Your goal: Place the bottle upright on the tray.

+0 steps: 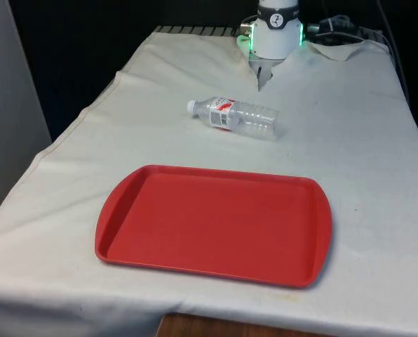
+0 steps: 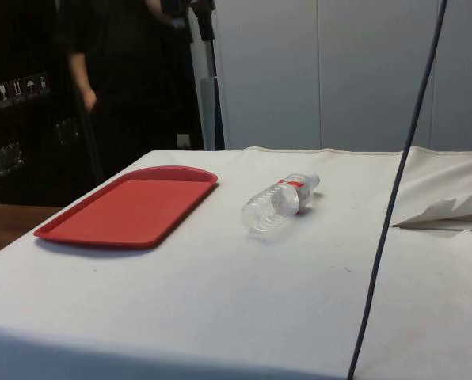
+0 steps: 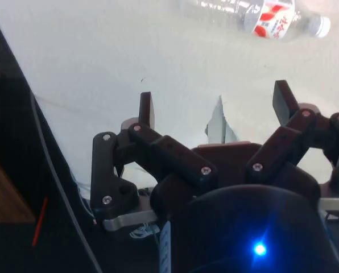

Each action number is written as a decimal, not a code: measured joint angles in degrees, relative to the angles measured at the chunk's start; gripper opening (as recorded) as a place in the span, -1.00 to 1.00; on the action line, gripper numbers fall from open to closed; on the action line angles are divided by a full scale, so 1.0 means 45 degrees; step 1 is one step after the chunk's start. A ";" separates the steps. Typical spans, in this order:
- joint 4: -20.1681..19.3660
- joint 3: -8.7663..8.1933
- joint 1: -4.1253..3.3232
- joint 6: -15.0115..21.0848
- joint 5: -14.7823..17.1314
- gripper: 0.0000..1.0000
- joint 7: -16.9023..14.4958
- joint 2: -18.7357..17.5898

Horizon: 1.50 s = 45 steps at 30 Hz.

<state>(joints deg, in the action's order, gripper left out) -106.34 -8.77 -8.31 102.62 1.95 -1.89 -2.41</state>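
While the bottle (image 1: pixel 233 116) lies on its side on the white-clothed surface (image 1: pixel 363 161), the red tray (image 1: pixel 216 225) sits flat and bare at the near end, well apart from it. Going from the front view's left to its right, the tray's left rim comes first, then the bottle's white cap (image 1: pixel 192 106), then its red-and-white label (image 1: pixel 223 112), then its clear ribbed body, whose base points to the front view's right. The bottle rests beyond the tray's far edge, between the tray and the robot's base, touching only the cloth.

From the side camera, the tray (image 2: pixel 129 207) is on the left and the bottle (image 2: pixel 279 203) just right of it, cap turned away toward the far wall; a person in dark clothing (image 2: pixel 109 79) stands behind the tray.

At the wrist, the claw (image 3: pixel 215 108) hangs above the cloth with its two black fingers (image 3: pixel 146 109) spread wide and nothing between them; the bottle (image 3: pixel 255 12) lies beyond the fingertips, apart from them.
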 measured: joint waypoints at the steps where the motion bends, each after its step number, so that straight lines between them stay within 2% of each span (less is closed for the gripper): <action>1: -0.0115 0.0000 0.0000 0.0000 0.0000 1.00 0.0013 0.0102; 8: -0.1133 0.0013 0.0000 0.0280 -0.0038 1.00 0.0115 0.0929; 18: -0.1961 0.0038 0.0000 0.0662 -0.0064 1.00 0.0178 0.1579; 26: -0.3018 0.0064 0.0000 0.1159 -0.0140 1.00 0.0204 0.2406; 45: -0.4826 0.0102 0.0000 0.1999 -0.0318 1.00 0.0280 0.3934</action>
<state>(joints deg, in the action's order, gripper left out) -128.06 -8.31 -8.31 111.61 0.52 -0.63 15.30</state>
